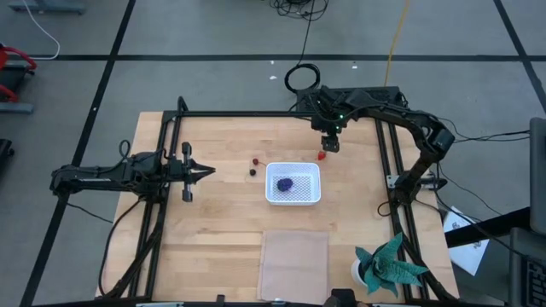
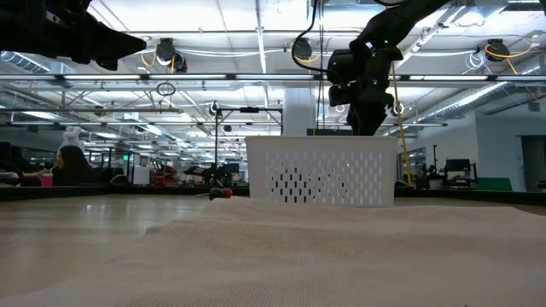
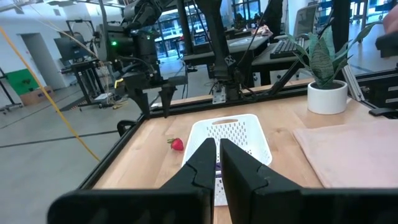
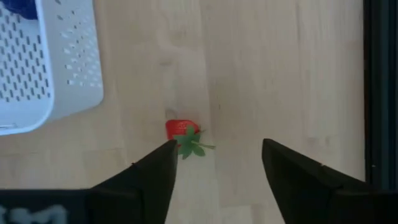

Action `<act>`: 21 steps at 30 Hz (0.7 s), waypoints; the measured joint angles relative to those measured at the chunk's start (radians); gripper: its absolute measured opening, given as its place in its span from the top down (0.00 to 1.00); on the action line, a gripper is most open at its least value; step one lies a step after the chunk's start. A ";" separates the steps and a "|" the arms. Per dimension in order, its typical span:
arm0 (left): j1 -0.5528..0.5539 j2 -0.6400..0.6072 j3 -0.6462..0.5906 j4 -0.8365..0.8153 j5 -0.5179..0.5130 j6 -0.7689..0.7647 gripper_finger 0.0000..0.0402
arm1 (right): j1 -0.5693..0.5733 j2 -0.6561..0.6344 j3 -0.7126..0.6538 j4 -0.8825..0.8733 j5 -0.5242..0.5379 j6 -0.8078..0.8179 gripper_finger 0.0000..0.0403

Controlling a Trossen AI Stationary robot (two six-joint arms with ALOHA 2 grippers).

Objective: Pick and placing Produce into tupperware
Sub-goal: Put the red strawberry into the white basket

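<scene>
The white tupperware (image 1: pixel 293 194) sits mid-table on its base, with the purple-blue bunch (image 1: pixel 285 183) lying inside. The red strawberry (image 1: pixel 322 156) lies on the wood just past the container's far right corner. In the right wrist view the strawberry (image 4: pixel 180 129) is near one finger, not centred. My right gripper (image 1: pixel 329 145) hovers open above it, pointing down, touching nothing (image 4: pixel 217 152). A small red berry (image 1: pixel 255 159) and a dark berry (image 1: pixel 252 171) lie left of the container. My left gripper (image 1: pixel 205 171) waits shut at the table's left (image 3: pixel 218 149).
A flat pale pinkish cloth (image 1: pixel 293 263) lies near the front edge. A green plant in a white pot (image 1: pixel 388 266) stands at the near right corner. Black frame rails (image 1: pixel 388 162) run along the table's sides and far edge. Bare wood lies between the left gripper and the berries.
</scene>
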 joint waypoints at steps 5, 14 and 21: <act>0.000 0.000 0.000 0.000 0.000 -0.012 0.94 | 0.007 0.000 -0.054 0.054 -0.003 -0.040 0.35; 0.000 0.000 0.000 -0.015 0.000 -0.021 0.94 | 0.007 0.001 -0.160 0.136 -0.003 -0.083 0.31; 0.000 0.000 0.000 -0.026 0.000 -0.007 0.94 | 0.005 0.001 -0.205 0.191 -0.006 -0.072 0.31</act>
